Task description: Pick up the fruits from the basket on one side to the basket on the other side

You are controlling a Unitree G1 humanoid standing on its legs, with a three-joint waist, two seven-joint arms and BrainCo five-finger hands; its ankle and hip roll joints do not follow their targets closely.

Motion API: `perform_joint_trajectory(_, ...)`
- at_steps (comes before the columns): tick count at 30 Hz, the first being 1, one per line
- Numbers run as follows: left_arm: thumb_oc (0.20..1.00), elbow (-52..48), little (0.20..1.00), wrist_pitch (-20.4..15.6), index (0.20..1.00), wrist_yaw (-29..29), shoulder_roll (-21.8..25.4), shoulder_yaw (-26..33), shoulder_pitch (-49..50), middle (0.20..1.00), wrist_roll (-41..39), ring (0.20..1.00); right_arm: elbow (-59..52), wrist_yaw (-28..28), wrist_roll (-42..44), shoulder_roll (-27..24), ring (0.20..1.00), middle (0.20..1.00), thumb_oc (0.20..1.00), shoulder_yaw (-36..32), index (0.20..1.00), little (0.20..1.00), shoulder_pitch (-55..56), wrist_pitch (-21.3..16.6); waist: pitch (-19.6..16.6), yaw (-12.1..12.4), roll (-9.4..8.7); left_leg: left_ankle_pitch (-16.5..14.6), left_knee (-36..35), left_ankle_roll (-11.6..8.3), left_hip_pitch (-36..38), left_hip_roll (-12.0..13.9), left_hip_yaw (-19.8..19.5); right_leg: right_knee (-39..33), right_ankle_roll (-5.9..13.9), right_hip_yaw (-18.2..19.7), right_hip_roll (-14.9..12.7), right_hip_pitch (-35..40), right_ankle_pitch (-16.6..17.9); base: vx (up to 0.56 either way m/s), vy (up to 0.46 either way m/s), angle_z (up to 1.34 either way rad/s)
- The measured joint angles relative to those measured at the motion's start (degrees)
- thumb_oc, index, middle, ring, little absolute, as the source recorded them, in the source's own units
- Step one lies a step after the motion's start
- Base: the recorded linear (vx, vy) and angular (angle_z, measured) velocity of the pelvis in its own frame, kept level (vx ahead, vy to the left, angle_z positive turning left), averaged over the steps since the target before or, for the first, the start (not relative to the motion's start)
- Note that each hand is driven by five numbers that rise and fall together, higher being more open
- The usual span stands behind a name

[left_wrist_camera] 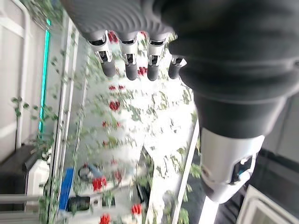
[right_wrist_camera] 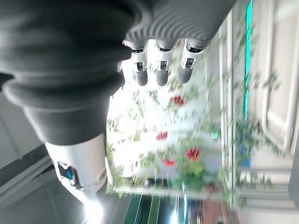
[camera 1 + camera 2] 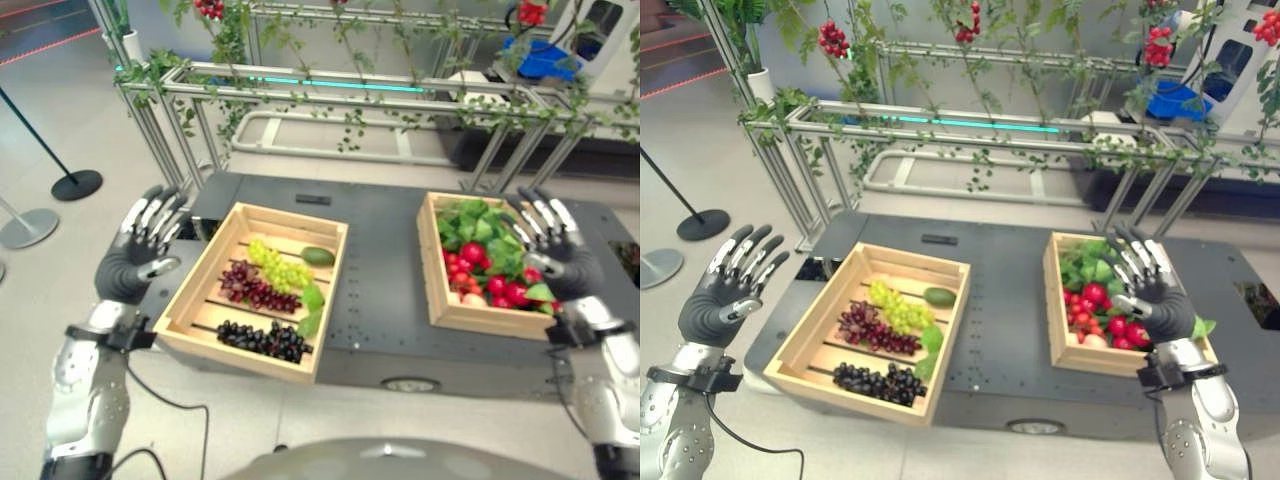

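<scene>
Two wooden crates stand on a dark grey platform. The left crate holds green grapes, red grapes, black grapes and a green mango. The right crate holds red fruits among green leaves. My left hand is raised beside the left crate's outer side, fingers spread and straight, holding nothing. My right hand is raised over the right crate's outer edge, fingers also straight and empty.
A metal frame hung with vines and red berry clusters stands behind the platform. Stanchion bases stand on the floor at the far left. Bare platform lies between the two crates.
</scene>
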Motion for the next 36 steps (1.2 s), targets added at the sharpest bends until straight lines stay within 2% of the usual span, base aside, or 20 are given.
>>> perform_joint_trajectory(5,1.000,14.67,1.000,-1.21,1.000,7.70,-1.74,0.05,1.01,1.000,8.12,1.000,16.44,-6.02,-5.09,0.65,1.000,1.000,1.000,-0.61,1.000,1.000,1.59,-0.74,-0.29,-0.26,0.06,-0.01,-0.14,-0.02,-0.14,0.00,-0.02,-0.06,0.00,0.01,-0.04,-0.14,-0.01,-0.01,0.001,0.00)
perform_joint_trajectory(11,1.000,29.02,1.000,-1.48,1.000,12.57,-4.38,-0.89,3.05,1.000,14.87,1.000,28.34,-9.82,-10.36,1.75,1.000,1.000,1.000,-0.09,1.000,1.000,4.47,-1.46,0.45,-1.03,0.67,-0.01,-0.25,-0.02,-0.11,0.00,0.03,-0.09,0.15,0.02,-0.06,-0.14,-0.11,-0.01,0.000,0.00)
perform_joint_trajectory(13,1.000,38.47,1.000,-2.51,1.000,14.09,-4.10,-4.06,2.51,1.000,18.30,1.000,36.92,-10.87,-11.66,1.73,1.000,1.000,1.000,1.87,1.000,1.000,4.97,-2.23,0.62,-1.10,0.66,-0.01,-0.20,-0.02,0.00,0.12,0.16,-0.11,0.03,0.05,0.01,-0.14,-0.03,-0.07,-0.001,-0.03)
perform_joint_trajectory(14,1.000,46.94,1.000,-1.84,1.000,15.45,-4.18,-6.50,-0.07,1.000,21.30,1.000,45.52,-11.87,-13.34,1.35,1.000,1.000,1.000,5.03,1.000,1.000,3.03,-1.97,0.53,-1.07,0.47,-0.01,-0.13,-0.03,0.00,0.15,0.22,-0.08,0.06,0.06,0.10,-0.13,-0.05,-0.04,-0.002,-0.02)
perform_joint_trajectory(18,1.000,54.20,1.000,-0.76,1.000,17.45,-6.35,-8.55,1.34,1.000,25.01,1.000,51.89,-12.58,-16.56,3.54,1.000,1.000,1.000,9.40,1.000,1.000,5.33,-1.06,2.16,-1.18,0.65,-0.02,-0.26,-0.09,-0.04,0.29,0.68,-0.29,0.19,0.10,0.03,-0.36,-0.19,-0.02,-0.001,-0.03)
perform_joint_trajectory(19,1.000,59.35,1.000,-1.88,1.000,18.48,-6.31,-9.35,-0.38,1.000,26.07,1.000,56.23,-13.06,-16.91,3.22,1.000,1.000,1.000,11.03,1.000,1.000,4.13,-2.14,2.17,-1.09,0.56,-0.01,-0.24,-0.08,0.06,0.30,0.74,-0.28,0.18,0.11,0.08,-0.25,-0.19,0.00,0.000,0.00)
perform_joint_trajectory(20,1.000,65.47,1.000,-0.15,1.000,19.94,-6.90,-9.46,-2.26,1.000,27.90,1.000,61.47,-13.63,-18.64,3.81,1.000,1.000,1.000,12.98,1.000,1.000,2.51,-0.95,1.90,-1.15,0.43,-0.05,-0.11,-0.11,0.07,0.30,0.80,-0.28,0.17,0.12,0.09,-0.22,-0.21,0.00,0.000,0.00)
perform_joint_trajectory(22,1.000,70.67,1.000,1.04,1.000,21.31,-8.35,-9.58,-3.02,1.000,29.18,1.000,67.31,-14.41,-19.77,5.74,1.000,1.000,1.000,14.60,1.000,1.000,1.59,-0.20,1.96,-1.18,0.35,-0.08,-0.25,-0.14,0.04,0.29,0.96,-0.28,0.14,0.17,0.08,-0.26,-0.23,0.00,0.000,0.00)
perform_joint_trajectory(27,1.000,74.30,1.000,4.28,1.000,22.37,-10.22,-11.64,-2.21,1.000,30.13,1.000,75.59,-15.72,-22.20,7.76,1.000,1.000,1.000,15.06,1.000,1.000,1.09,2.41,2.03,-1.05,0.55,-0.10,-0.20,-0.12,0.12,0.29,1.30,-0.27,0.11,0.59,0.06,-0.27,-0.23,0.00,0.001,-0.01)
perform_joint_trajectory(36,1.000,74.41,1.000,6.45,1.000,21.76,-10.41,-12.93,-3.61,1.000,30.08,1.000,76.48,-17.09,-23.48,7.82,1.000,1.000,1.000,15.11,1.000,1.000,-0.13,4.08,1.94,-1.11,0.79,-0.14,-0.24,-0.16,0.19,0.50,1.23,-0.28,-0.17,0.62,0.25,-0.20,-0.07,0.00,0.000,0.00)
